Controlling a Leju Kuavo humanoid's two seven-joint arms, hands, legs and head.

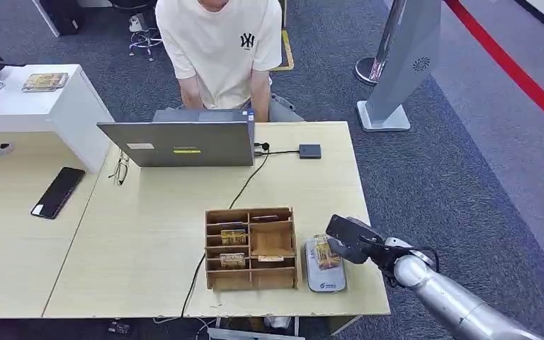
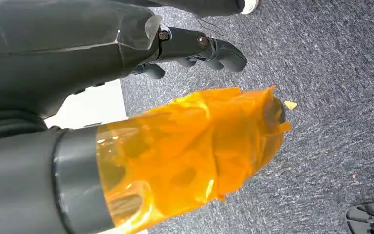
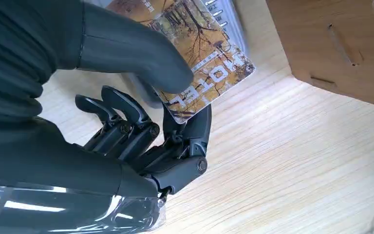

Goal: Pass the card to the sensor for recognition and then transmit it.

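The card [image 3: 202, 53] is pinched between the thumb and a finger of the right hand [image 1: 347, 237], printed face with an autumn scene and the word HOTEL visible, and it is held directly over the sensor [image 1: 324, 265], the flat grey reader lying on the counter [image 1: 149, 241] just beside the wooden organizer [image 1: 251, 248]. Whether the card touches the reader's face or sits just above it cannot be told. By the look of things the pick-up is done and the recognition step is in hand; the handing-on has not begun. More cards sit in the organizer's slots. Across the counter a person [image 1: 219, 49] sits behind a laptop [image 1: 180, 144], likely the one to receive the card. The left hand [image 2: 190, 46] hangs over the carpet, fingers open and holding nothing
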